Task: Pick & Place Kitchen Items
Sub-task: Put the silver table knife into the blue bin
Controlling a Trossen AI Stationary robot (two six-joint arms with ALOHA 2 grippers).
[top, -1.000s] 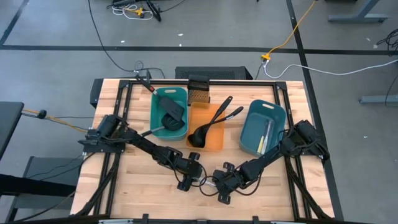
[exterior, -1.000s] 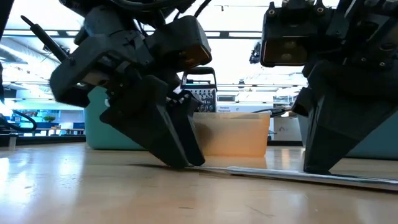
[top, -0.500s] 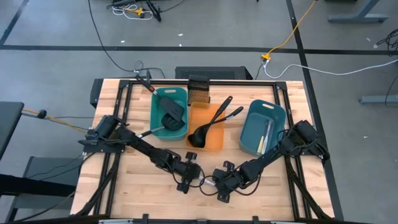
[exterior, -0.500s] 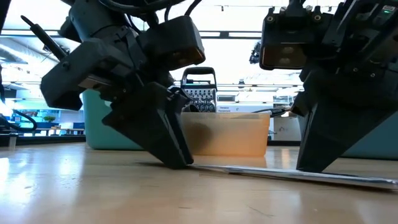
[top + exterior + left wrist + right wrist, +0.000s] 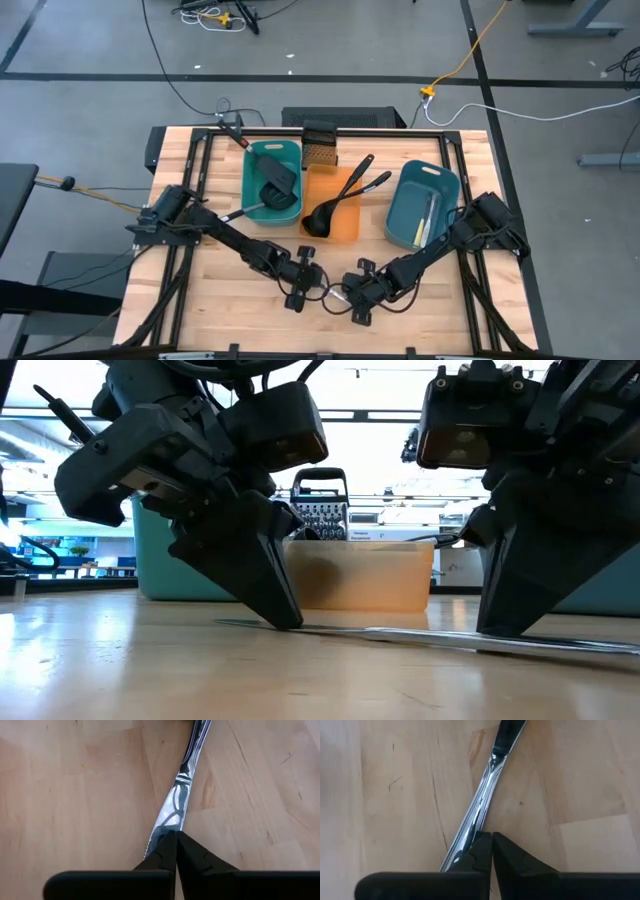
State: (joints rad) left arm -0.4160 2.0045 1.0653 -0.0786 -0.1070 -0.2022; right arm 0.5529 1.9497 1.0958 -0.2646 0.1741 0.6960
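Grey floor w/ cables round wood table [image 5: 230,300]. Left gripper [image 5: 176,840] clenched on table knife [image 5: 177,800] blade, flat on the wood; right gripper [image 5: 491,842] pinches its handle end. Knife mostly hidden in high view.

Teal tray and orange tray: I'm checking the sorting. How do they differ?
The teal tray holds black-headed spatulas; the orange tray holds black ladles. In the high view the teal tray stands left of the orange tray and reaches farther back. Both are rectangular, with handles sticking out over their rims.
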